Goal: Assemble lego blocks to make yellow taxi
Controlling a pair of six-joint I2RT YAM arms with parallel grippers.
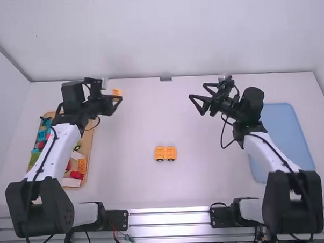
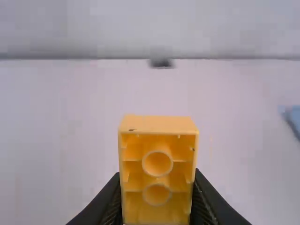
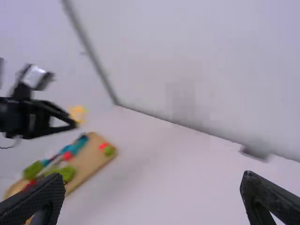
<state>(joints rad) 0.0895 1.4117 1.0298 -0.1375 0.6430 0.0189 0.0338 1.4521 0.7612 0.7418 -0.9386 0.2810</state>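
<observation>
Across the white table (image 1: 208, 189), clock read from its middle in the high view, I have the blue tray (image 1: 283, 121) at three and the wooden tray (image 1: 89, 143) at nine, holding mixed coloured pieces. My right gripper (image 1: 196, 90) hangs towards one o'clock, its fingers spread wide and empty. My left gripper (image 1: 117, 103), towards ten, is clamped on a yellow block (image 1: 116, 93). Near the clock's centre sits the yellow wheeled piece (image 1: 165, 153), upright on the table, well apart from both grippers. From above, the block is a small patch; the left wrist view gives me its hollow underside, with two round tubes between the fingers (image 2: 108, 201).
</observation>
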